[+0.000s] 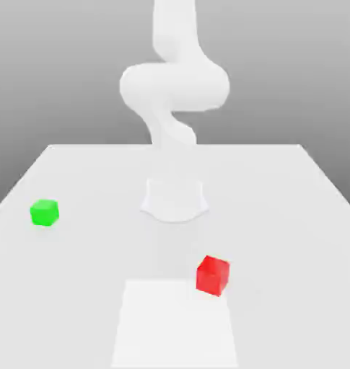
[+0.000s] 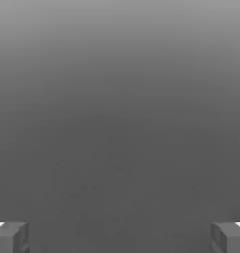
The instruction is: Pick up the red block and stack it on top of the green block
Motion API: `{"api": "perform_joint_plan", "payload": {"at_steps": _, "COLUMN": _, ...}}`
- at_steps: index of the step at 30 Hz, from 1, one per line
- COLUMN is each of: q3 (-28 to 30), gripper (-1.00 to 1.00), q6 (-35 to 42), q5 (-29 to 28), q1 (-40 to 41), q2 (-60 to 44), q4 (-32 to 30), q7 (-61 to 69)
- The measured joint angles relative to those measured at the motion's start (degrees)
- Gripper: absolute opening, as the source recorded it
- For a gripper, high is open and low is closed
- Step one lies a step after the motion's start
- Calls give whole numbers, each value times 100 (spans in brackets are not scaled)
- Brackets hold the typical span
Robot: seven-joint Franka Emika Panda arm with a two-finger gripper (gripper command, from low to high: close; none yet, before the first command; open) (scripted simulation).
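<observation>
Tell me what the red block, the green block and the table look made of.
Red block: plain matte solid, perhaps painted wood or plastic; flat colour, no gloss or grain. Green block: same look, evenly matte. Table: smooth white matte surface, featureless; the material can't be told from a render.

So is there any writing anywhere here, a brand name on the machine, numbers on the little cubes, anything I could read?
None: no word, number, label or sign can be read in either view.
The red block: plain faces, no marking.
The green block: plain faces, no marking.
The white arm and the table: bare, no brand or sign.
The pincer: plain grey fingertips, no text.
</observation>
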State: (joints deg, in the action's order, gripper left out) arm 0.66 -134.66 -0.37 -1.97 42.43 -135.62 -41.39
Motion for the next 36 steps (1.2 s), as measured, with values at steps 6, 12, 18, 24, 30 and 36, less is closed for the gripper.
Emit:
{"api": "perform_joint_plan", "payload": {"at_steps": 6, "q3": 225, "gripper": 0, "q6": -818, "q5": -111, "q1": -577, "q2": -996, "q4": -1083, "q7": 1290}}
{"api": "perform_joint_plan", "payload": {"at_steps": 12, "q3": 458, "gripper": 0, "q6": -1655, "q5": -195, "q1": -1148, "q2": -2032, "q4": -2204, "q7": 2676}}
{"api": "perform_joint_plan", "payload": {"at_steps": 18, "q3": 581, "gripper": 0, "q6": -2898, "q5": -131, "q1": -1688, "q2": -3643, "q4": -3239, "q7": 4229}}
{"api": "perform_joint_plan", "payload": {"at_steps": 24, "q3": 149, "gripper": 0, "q6": -4074, "q5": 398, "q1": -1461, "q2": -5051, "q4": -3169, "q7": 4763}}
{"api": "perform_joint_plan", "payload": {"at_steps": 30, "q3": 98, "gripper": -100, "q6": -4183, "q5": 412, "q1": -1415, "q2": -5193, "q4": -3150, "q7": 4767}}
{"api": "perform_joint_plan", "payload": {"at_steps": 36, "q3": 200, "gripper": -100, "q6": -3590, "q5": 132, "q1": -1429, "q2": -4497, "q4": -3249, "q7": 4576}}
